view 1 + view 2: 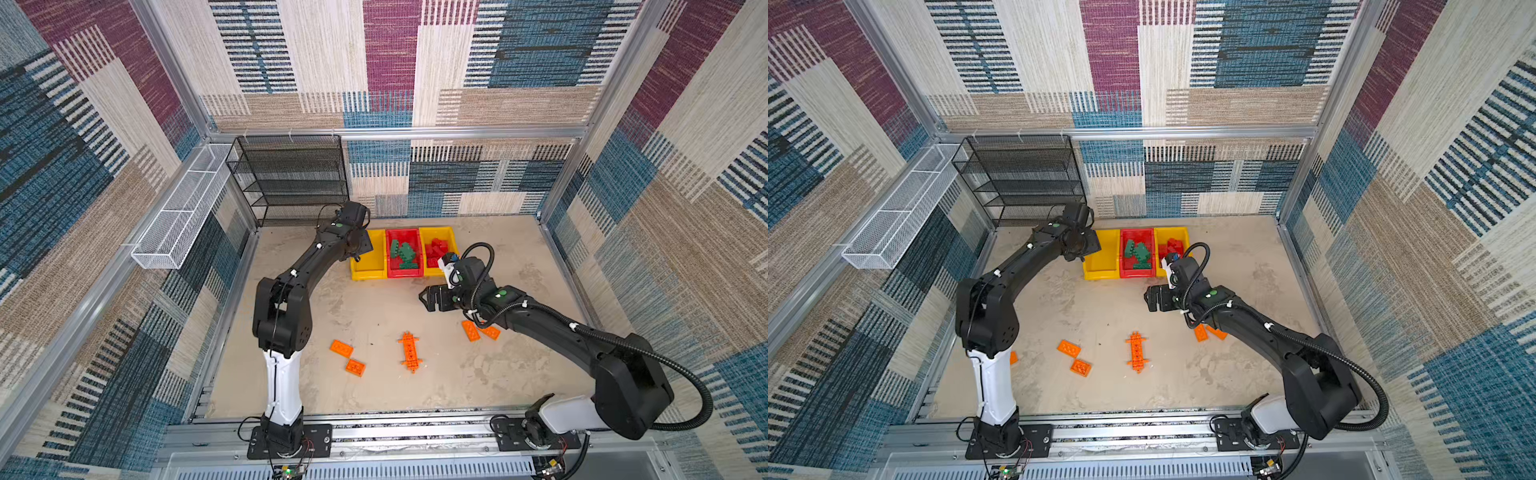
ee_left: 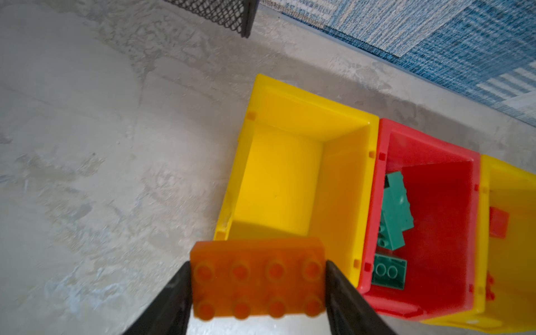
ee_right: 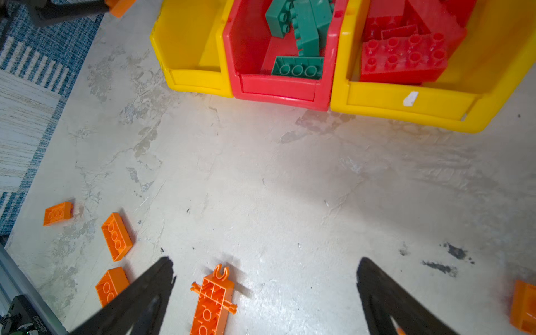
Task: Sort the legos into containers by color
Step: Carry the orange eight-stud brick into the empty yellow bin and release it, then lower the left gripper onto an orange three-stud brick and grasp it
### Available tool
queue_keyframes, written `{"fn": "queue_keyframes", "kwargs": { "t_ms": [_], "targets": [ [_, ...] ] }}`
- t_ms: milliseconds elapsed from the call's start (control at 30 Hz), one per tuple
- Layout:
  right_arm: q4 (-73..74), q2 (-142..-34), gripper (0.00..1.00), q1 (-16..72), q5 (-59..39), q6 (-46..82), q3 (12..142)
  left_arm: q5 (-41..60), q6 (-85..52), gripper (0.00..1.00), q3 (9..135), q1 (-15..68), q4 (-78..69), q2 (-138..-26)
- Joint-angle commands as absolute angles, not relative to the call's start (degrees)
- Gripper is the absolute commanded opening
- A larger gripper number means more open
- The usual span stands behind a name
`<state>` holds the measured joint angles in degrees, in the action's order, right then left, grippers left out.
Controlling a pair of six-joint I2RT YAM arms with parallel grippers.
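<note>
Between the fingers of the left claw (image 2: 256, 265), an orange brick (image 2: 258, 287) is pinched by its short ends, at the near edge of a yellow bin (image 2: 290, 116).
Ahead of that claw the yellow bin opens. Touching its right side is the red bin (image 2: 420, 150) with green bricks (image 2: 396, 208), then a second yellow bin (image 3: 406, 101) with red bricks (image 3: 406, 55). The right claw (image 3: 265, 261) hangs spread wide, holding nothing, over the tabletop (image 3: 290, 188), well short of the bins. A long orange plate (image 3: 213, 304) lies under it, near one finger. Three orange bricks (image 3: 116, 236) lie beyond that finger, and a fourth orange brick (image 3: 525, 304) beyond the opposite one.
</note>
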<state>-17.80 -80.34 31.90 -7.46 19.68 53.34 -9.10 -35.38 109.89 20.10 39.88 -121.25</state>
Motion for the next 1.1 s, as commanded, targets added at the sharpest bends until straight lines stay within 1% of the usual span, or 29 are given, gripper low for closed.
{"fn": "queue_keyframes", "kwargs": {
  "t_ms": [0, 67, 167, 300, 400, 467, 567, 700, 800, 867, 967, 1067],
  "targets": [
    [-17.34, -78.95, 1.00, 31.81, -6.31, 20.76, 52.78, -9.24, -34.39, 0.62, 117.06, 20.32, 44.36, -126.41],
    [-17.76, -78.09, 1.00, 31.73, -5.44, 20.85, 52.53, -9.31, -33.94, 0.62, 121.75, 20.38, 45.80, -129.92],
    [-18.70, -76.72, 1.00, 31.50, -4.45, 21.19, 52.23, -9.23, -33.37, 0.66, 127.71, 20.32, 47.56, -134.24],
    [-19.45, -74.53, 1.00, 31.42, -3.48, 21.88, 51.30, -7.24, -33.25, 0.84, 130.99, 20.35, 48.13, -136.41],
    [-19.21, -73.36, 1.00, 31.38, -3.44, 22.15, 50.71, -5.66, -33.44, 0.92, 129.97, 20.55, 48.18, -134.96],
    [-18.44, -72.71, 1.00, 31.38, -4.26, 22.28, 50.18, -5.45, -33.14, 0.95, 126.91, 20.85, 47.75, -132.30],
    [-16.50, -71.06, 1.00, 31.38, -5.68, 22.50, 49.05, -6.29, -33.59, 0.95, 115.57, 21.43, 44.40, -124.01],
    [-14.72, -70.64, 1.00, 31.35, -6.59, 21.74, 48.38, -7.97, -38.49, 0.95, 90.65, 21.81, 35.75, -106.92],
    [-13.76, -71.19, 1.00, 31.44, -7.35, 21.21, 48.41, -10.28, -44.32, 0.93, 73.45, 22.74, 32.19, -93.94],
    [-12.61, -71.53, 1.00, 31.46, -8.72, 21.14, 48.21, -14.94, -48.29, 0.93, 64.55, 24.95, 33.21, -85.79],
    [-11.35, -71.88, 1.00, 31.42, -11.07, 21.19, 47.95, -19.46, -54.19, 0.93, 54.78, 28.91, 37.28, -75.93],
    [-10.56, -72.36, 1.00, 31.55, -12.54, 21.23, 47.70, -18.54, -60.58, 0.92, 46.13, 30.95, 38.69, -67.83]
  ]
}}
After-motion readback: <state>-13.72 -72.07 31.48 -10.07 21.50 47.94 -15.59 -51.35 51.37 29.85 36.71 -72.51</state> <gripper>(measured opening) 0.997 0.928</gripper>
